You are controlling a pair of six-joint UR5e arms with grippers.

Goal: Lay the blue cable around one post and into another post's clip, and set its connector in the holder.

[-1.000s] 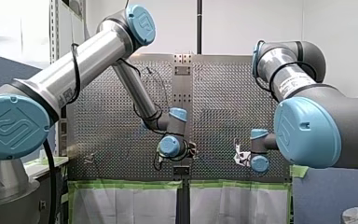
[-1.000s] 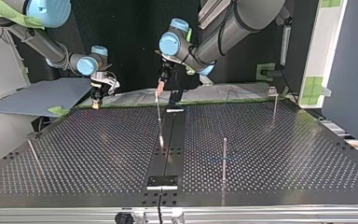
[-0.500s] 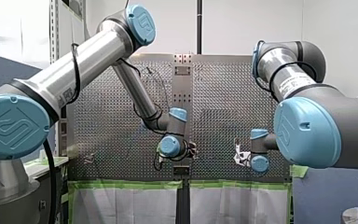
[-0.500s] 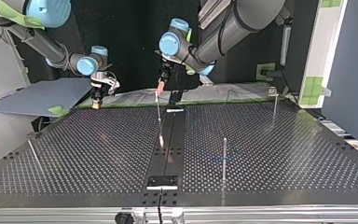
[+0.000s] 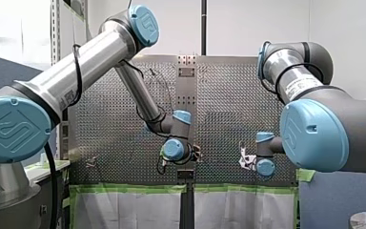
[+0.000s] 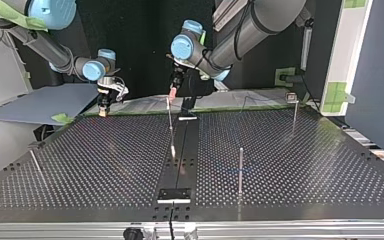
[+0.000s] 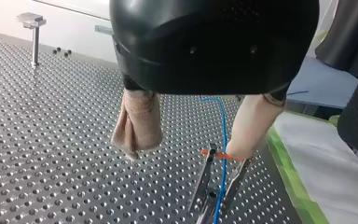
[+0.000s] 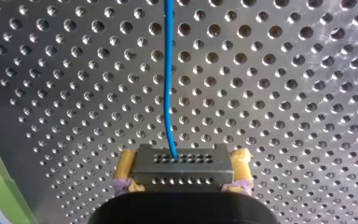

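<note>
In the right wrist view my right gripper (image 8: 182, 173) has its yellow pads shut on a grey perforated connector block (image 8: 182, 164). The blue cable (image 8: 169, 84) runs from that block straight ahead over the holed table. In the left wrist view my left gripper (image 7: 186, 151) stands open with beige pads. The blue cable (image 7: 223, 140) passes between its fingers, close to one pad, and down into a forked metal clip post (image 7: 207, 196) with an orange band. In the top view my right gripper (image 6: 104, 107) hangs at the far left edge and my left gripper (image 6: 172, 91) above the centre post (image 6: 171, 127).
Other thin posts stand on the perforated table (image 6: 290, 165): one (image 6: 240, 170) at the near right, a flat-topped one (image 6: 294, 112) at the far right, a leaning one (image 6: 35, 162) at the left. A dark plate (image 6: 175, 194) sits on the centre strip. Green tape (image 5: 124, 189) edges the table.
</note>
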